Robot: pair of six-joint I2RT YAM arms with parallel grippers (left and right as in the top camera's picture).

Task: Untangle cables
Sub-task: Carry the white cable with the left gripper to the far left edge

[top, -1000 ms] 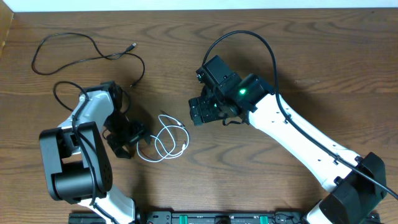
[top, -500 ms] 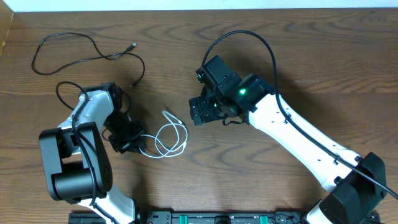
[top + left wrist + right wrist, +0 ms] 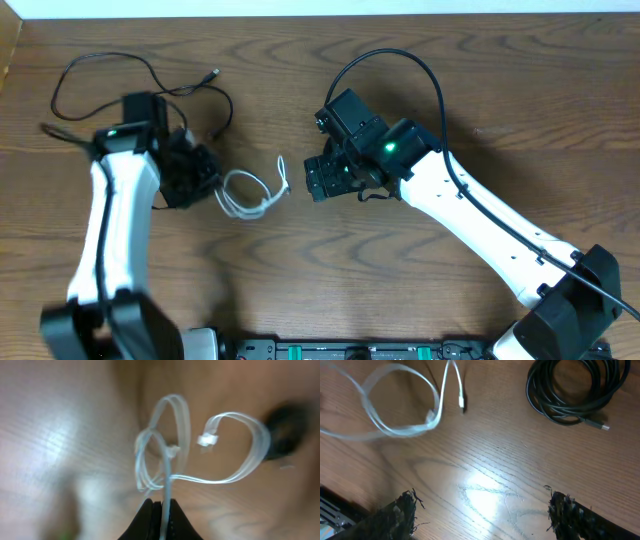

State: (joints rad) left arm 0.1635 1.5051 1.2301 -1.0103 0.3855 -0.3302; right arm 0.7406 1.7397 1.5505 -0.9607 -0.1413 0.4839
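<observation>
Brown wood-grain surface (image 3: 330,290), evenly lit, arms at both sides.

Left tool (image 3: 162,510): fingers pressed together on a single strand of the white cord (image 3: 166,480), and the pinch sits mid-length. The rest of the cord hangs out ahead in two or three slack loops. One small plug shows near the loop crossing. From overhead the white cord lies just right of the left tool, between the two arms.

Right tool (image 3: 482,505): fingers spread wide, nothing between them, hovering over bare wood. Its camera shows the white loops to one side and the coiled black cord (image 3: 555,412) to the other, well apart. The coil is hidden under the arm from overhead.

Loose black cord (image 3: 95,58) sprawls at far left. The white cord appears clear of it, though one black end lies near.

Handling, judged: all three cords look light and limp, with smooth jackets likely to slip in a weak pinch. Loops should drag and shift shape, not hold it. Best hold is on the jacket just behind a plug, not on the plug itself. Pull slowly so crossings open instead of tightening.
</observation>
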